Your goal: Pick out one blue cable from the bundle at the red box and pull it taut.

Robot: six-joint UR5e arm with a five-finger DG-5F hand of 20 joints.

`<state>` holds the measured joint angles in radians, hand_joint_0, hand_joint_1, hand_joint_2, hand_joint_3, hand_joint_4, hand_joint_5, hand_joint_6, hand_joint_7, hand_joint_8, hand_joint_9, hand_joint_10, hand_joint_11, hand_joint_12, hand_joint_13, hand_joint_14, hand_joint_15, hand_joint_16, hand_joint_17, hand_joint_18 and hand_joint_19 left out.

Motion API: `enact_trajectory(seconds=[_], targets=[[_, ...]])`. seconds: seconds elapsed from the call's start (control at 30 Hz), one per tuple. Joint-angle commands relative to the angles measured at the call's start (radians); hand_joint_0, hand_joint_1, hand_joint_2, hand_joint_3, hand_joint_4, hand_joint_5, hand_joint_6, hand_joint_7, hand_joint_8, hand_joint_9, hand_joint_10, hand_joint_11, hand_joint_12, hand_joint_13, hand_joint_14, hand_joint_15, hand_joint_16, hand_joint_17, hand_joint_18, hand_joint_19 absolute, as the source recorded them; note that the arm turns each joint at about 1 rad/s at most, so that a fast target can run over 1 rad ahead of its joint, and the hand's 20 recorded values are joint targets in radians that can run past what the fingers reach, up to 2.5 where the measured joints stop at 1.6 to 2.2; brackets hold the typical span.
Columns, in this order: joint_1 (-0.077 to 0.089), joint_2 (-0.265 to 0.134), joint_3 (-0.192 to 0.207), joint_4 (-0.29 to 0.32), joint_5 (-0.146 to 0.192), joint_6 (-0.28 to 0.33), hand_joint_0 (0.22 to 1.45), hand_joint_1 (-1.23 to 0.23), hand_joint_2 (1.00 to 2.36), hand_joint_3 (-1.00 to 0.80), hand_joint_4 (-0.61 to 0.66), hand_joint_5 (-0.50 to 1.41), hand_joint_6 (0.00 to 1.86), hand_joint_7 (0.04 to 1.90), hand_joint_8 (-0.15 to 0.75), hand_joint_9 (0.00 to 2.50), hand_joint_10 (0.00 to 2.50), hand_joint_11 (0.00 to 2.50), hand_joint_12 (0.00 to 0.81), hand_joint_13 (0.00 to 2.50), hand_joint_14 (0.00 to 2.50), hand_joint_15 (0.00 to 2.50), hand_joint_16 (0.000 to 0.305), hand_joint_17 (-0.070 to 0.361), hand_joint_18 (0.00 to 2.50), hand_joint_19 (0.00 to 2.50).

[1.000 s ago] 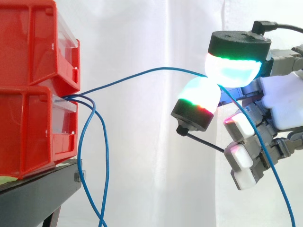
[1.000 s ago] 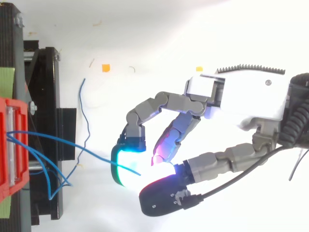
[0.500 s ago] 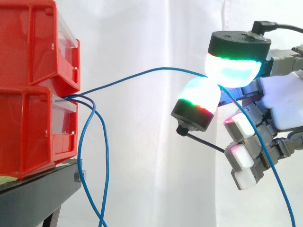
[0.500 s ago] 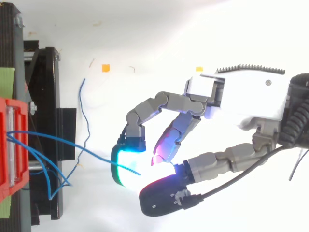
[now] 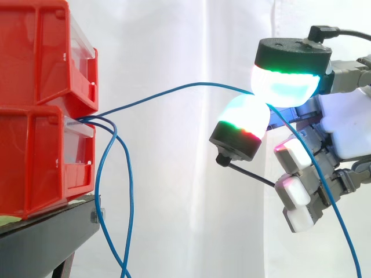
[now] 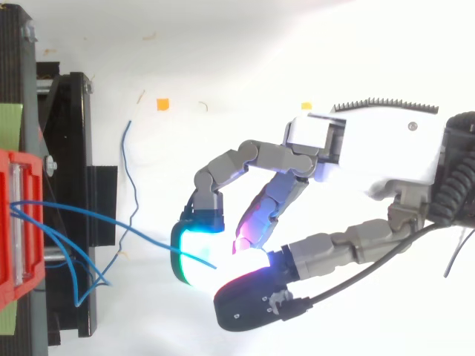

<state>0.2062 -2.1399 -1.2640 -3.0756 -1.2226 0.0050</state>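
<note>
Hand (image 5: 348, 130) sits well apart from the red box (image 5: 35, 162), out past its open front and about level with the top of the lower bin. Fingers are curled. Two glowing pads (image 5: 284, 84) are pressed together, clamped on one blue cable (image 5: 191, 86); the other fingers are folded below and hold nothing. Top view agrees: the cable runs in between the pads.

From the pinch the cable runs back toward the box in a shallow upward arc and enters the lower bin's front. Its free end drops down past the hand, on the side away from the box. So its long axis lies box-to-hand, roughly level, with slack in it, so not taut yet.

The rest of the bundle (image 5: 96, 179) hangs in loose loops just off the box front, beside the black stand (image 5: 46, 243), clear of the hand.

Judgement: one cable is singled out; the pull needs to go straight away from the box along that axis until the arc flattens. Risk is the thin cable slipping between the pads.

White curtain (image 5: 174, 35) lies behind the box.
</note>
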Motion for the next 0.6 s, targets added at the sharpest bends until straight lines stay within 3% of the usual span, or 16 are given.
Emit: enact_trajectory(seconds=[0.0,0.57], targets=[[0.001,0.0,0.0,0.0,0.0,0.0,0.61,-0.89,1.0,0.04,-0.18,-0.04,0.86,1.09,0.311,1.2,0.01,0.44,0.377,1.03,0.02,0.47,0.051,0.116,0.86,0.35],[0.001,0.0,0.0,0.0,0.0,0.0,0.61,-0.89,1.0,0.05,-0.18,-0.04,0.86,1.08,0.311,1.2,0.02,0.45,0.377,1.03,0.02,0.47,0.051,0.115,0.86,0.36]])
